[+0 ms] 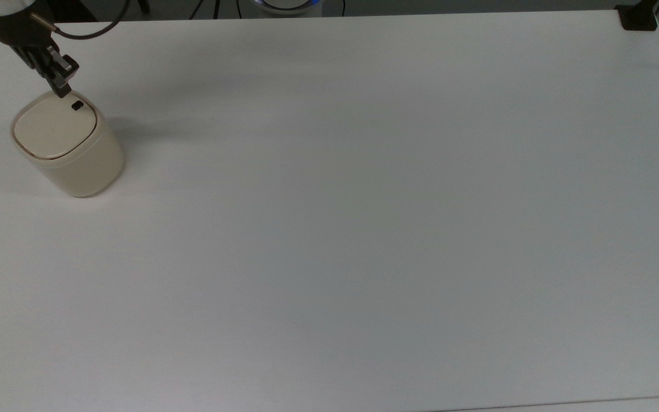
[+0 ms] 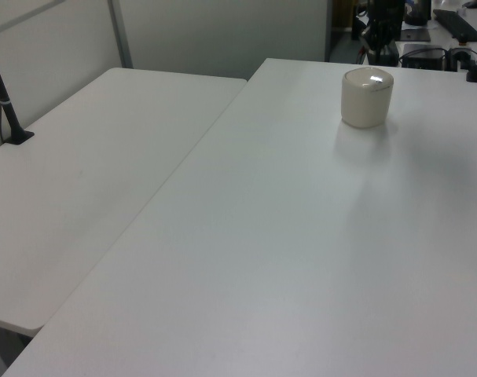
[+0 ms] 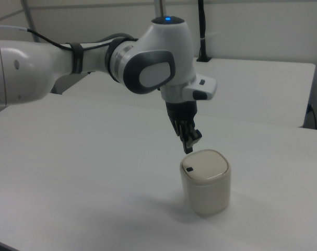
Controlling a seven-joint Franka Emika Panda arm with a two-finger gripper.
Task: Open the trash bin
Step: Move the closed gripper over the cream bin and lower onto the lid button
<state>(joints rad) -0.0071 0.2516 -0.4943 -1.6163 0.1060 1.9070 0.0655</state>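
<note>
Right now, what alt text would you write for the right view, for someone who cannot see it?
A white robot arm reaches down over a small cream trash bin, its end effector just above the closed lid near a small dark button. The bin stands on a white table.

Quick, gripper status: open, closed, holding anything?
Gripper: closed, holding nothing, poised just above the trash bin lid near its dark button.
</note>
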